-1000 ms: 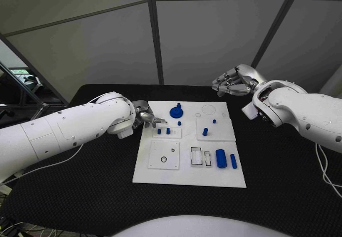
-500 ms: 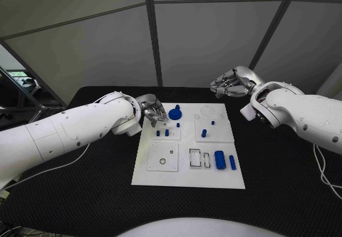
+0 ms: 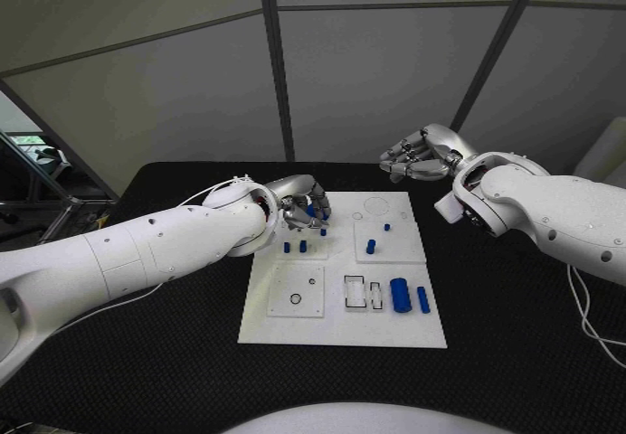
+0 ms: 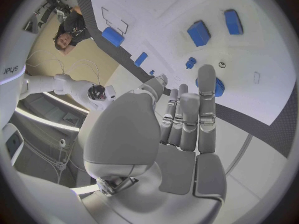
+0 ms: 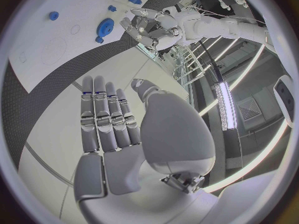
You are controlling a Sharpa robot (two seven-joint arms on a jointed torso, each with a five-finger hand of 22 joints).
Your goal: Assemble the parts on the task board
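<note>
Head view: task board lies mid-tabletop. Left hand hovers over the board's far left corner, above the blue gear; whether it grips cannot be told here. Right hand hangs beyond the far edge, fingers loosely curled, empty. A blue cylinder and slim bar lie near the board's right edge beside empty rectangular recesses.

Left wrist view: fingers extended together, holding nothing, tips over the gear. Judged step: reaching for the gear; next comes closing round it.

Right wrist view: right hand flat, unladen.
</note>
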